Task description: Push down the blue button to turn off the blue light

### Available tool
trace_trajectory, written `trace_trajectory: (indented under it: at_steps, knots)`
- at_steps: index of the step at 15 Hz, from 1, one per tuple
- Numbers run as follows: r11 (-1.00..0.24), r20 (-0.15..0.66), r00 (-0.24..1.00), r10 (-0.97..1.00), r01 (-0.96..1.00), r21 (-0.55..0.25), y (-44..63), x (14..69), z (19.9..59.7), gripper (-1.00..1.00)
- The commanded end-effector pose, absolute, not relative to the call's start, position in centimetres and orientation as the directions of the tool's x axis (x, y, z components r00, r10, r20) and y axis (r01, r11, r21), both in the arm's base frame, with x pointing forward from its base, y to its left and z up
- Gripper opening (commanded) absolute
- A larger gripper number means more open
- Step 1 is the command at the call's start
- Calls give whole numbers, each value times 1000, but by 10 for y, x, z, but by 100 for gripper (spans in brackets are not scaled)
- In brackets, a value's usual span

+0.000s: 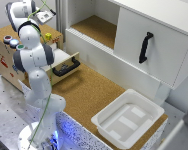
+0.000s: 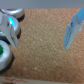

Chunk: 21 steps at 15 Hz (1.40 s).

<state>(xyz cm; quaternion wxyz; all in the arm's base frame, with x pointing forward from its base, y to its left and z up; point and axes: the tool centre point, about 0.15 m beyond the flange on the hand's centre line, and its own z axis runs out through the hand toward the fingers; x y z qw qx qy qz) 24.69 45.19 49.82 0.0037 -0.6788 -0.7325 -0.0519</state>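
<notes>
The gripper [image 2: 42,31] hangs spread wide over a cork-topped box [image 2: 42,55], its two pale-blue fingers [image 2: 73,31] well apart and pinching nothing. The blue button [image 1: 13,43] sits on the box top at the exterior view's far left, between the red button [image 1: 7,38] and the green button [image 1: 20,47] — all three close in a row. An open drawer [image 1: 64,64] with a black handle juts out beside the arm, and a white bin [image 1: 129,117] lies on the cork surface [image 1: 89,92] nearer the right.
</notes>
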Motion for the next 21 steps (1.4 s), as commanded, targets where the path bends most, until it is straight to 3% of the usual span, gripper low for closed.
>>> trace_trajectory:
  at_steps: [1,5,9,14,16,21]
  knots:
    - [-73,84,71,994,997,19,471,203,505,100]
    - [-179,-12,180,984,983,34,485,180,523,100]
    - [-347,-105,345,933,938,0,504,159,529,100]
    - [-559,-158,548,822,828,-38,523,134,531,100]
    - [-603,-155,594,789,798,-14,528,130,531,100]
    - [-590,-140,586,798,807,19,542,141,530,100]
